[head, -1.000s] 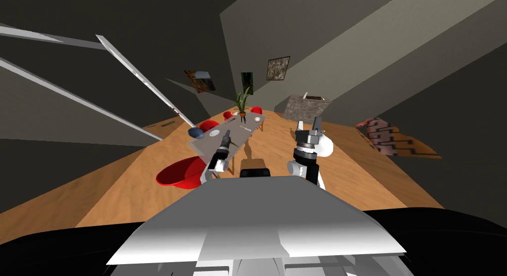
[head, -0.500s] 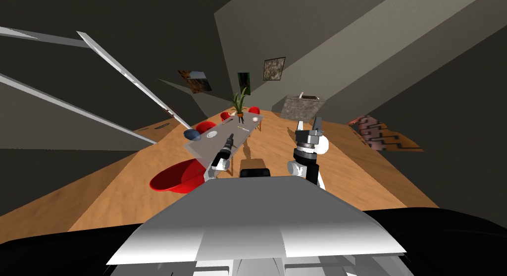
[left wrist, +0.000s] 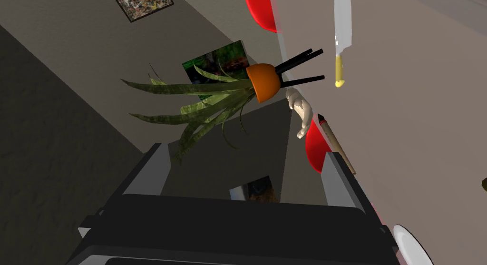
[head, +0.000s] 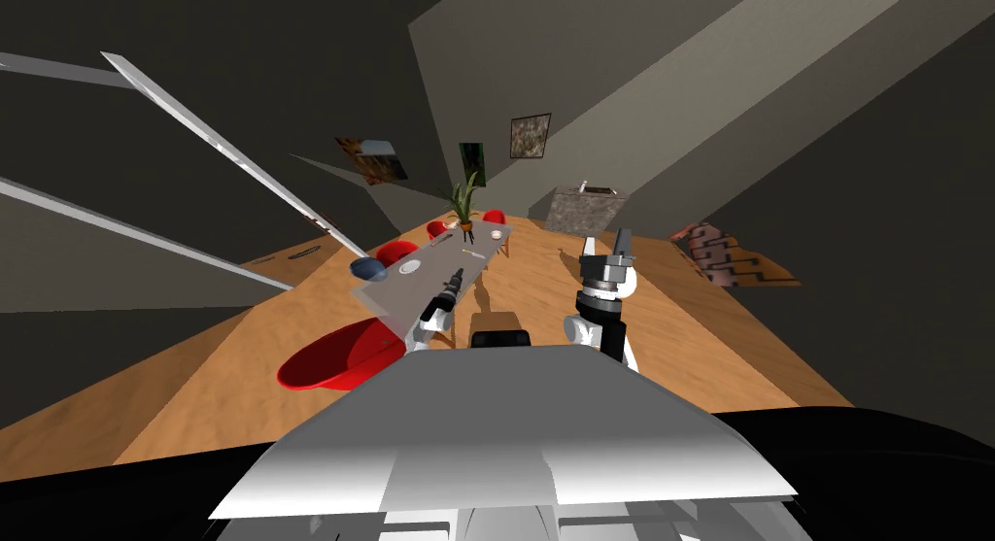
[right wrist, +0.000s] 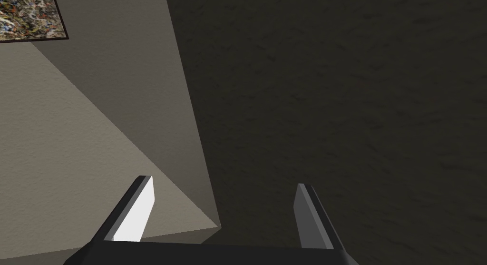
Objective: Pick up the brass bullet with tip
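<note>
A small dark brass thing, the likely bullet (left wrist: 336, 145), lies on the grey table (left wrist: 418, 114) at the right edge of my left wrist view. My left gripper (left wrist: 245, 174) is open with nothing between its fingers. It reaches low over the near half of the table (head: 432, 273), where the left gripper (head: 453, 279) looks small. My right gripper (head: 606, 244) is raised to the right of the table, open and empty, and its fingers (right wrist: 138, 212) stand wide apart.
A yellow-handled knife (left wrist: 340, 38), an orange-potted plant (left wrist: 262, 82), a small white figurine (left wrist: 300, 110) and a white plate (left wrist: 408, 243) are on the table. Red chairs (head: 330, 355) stand along it. A blue bowl (head: 368, 268) sits at its left corner.
The whole head picture has slid left, so I have turned or moved. My left gripper is now a little lower and further right in the head picture. The right arm holds its pose.
</note>
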Controlling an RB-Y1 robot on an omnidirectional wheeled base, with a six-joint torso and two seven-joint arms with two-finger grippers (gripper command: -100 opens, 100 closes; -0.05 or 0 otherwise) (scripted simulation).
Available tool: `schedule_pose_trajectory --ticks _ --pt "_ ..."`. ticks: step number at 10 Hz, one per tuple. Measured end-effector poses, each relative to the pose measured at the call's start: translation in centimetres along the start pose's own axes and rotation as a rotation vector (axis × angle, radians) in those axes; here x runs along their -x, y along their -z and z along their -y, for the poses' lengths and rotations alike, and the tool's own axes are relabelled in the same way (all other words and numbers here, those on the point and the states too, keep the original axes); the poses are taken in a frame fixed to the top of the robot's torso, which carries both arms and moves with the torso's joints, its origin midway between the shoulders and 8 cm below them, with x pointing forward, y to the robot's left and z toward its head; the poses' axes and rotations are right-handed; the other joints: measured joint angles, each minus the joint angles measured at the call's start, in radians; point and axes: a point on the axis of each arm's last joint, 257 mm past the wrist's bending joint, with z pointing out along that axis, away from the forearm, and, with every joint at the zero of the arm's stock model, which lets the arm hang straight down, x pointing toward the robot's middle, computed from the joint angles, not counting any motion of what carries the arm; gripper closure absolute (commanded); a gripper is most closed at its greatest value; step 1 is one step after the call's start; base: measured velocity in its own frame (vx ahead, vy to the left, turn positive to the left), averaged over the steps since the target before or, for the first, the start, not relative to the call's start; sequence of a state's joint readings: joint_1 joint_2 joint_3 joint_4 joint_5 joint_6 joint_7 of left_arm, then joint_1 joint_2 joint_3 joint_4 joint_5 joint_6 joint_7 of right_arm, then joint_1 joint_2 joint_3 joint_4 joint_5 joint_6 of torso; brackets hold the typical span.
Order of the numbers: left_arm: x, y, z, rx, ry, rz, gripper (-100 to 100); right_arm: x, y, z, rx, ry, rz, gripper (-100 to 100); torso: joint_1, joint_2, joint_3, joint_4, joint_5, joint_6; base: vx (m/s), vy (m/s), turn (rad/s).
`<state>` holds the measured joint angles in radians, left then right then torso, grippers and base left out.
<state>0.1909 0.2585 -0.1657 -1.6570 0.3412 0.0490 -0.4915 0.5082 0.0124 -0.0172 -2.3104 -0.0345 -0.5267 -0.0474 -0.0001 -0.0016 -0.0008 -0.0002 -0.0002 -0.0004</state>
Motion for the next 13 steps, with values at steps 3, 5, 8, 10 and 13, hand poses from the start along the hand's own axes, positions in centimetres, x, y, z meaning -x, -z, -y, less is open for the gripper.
schedule_pose_trajectory --ticks 3,5,8,10,13 --pt "-0.7 -0.5 -3.2 0.075 -0.015 -0.034 -100 0.0 0.0 0.0 0.0 0.0 0.0 0 0.0 0.0 0.0 0.0 0.0 0.0 0.019 -0.004 -0.053" --pt "-1.2 -0.8 -5.9 0.145 -0.028 -0.064 -100 0.0 0.0 0.0 0.0 0.0 0.0 0 0.0 -0.001 0.0 0.0 0.0 0.0 0.036 -0.006 -0.07" --pt "-2.3 -0.8 -9.7 0.246 -0.048 -0.109 -100 0.0 0.0 0.0 0.0 0.0 0.0 0 0.0 -0.001 -0.001 0.0 0.0 0.0 0.032 -0.002 -0.043" --pt "-1.8 -0.7 -11.5 0.292 -0.056 -0.127 -100 0.0 0.0 0.0 0.0 0.0 0.0 0 0.0 0.0 0.0 0.0 0.0 0.0 0.028 0.0 -0.064" --pt "-1.9 -0.4 -14.5 0.365 -0.065 -0.153 -100 0.0 0.0 0.0 0.0 0.0 0.0 0 0.0 -0.001 0.0 0.0 0.0 0.0 0.032 0.0 -0.043"
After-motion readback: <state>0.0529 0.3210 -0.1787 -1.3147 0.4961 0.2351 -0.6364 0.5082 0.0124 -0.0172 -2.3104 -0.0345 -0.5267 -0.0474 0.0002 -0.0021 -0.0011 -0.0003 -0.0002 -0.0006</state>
